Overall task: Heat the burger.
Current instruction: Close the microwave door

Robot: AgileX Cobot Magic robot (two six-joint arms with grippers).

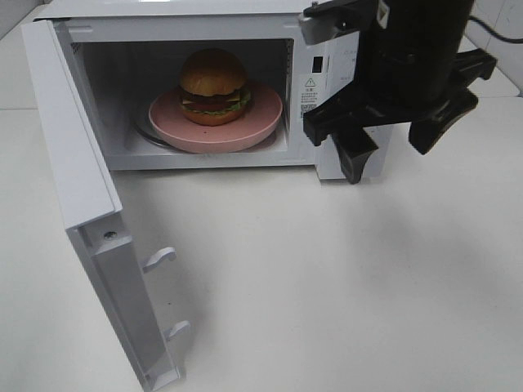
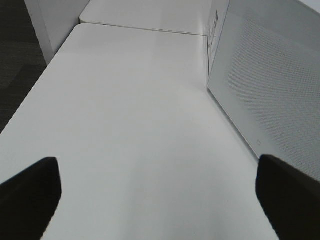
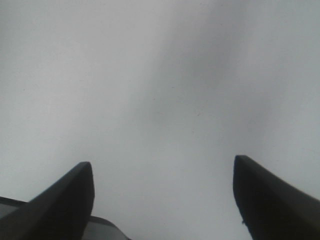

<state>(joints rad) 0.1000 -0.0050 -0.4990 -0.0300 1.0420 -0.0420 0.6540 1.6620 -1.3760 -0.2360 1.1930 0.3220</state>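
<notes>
Inside the open white microwave at the far edge of the table, on a pink plate: the burger, upright, bun on top. Its door swung wide toward the near left corner. On the front panel, a warning sticker with a triangle, print too small to read. Before that panel, the right gripper, fingers spread, empty. Above the table beside the perforated side wall, the left gripper, likewise spread and empty.

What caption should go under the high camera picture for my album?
Burger on a pink plate inside the open-doored microwave, open right gripper hovering nearby.
</notes>
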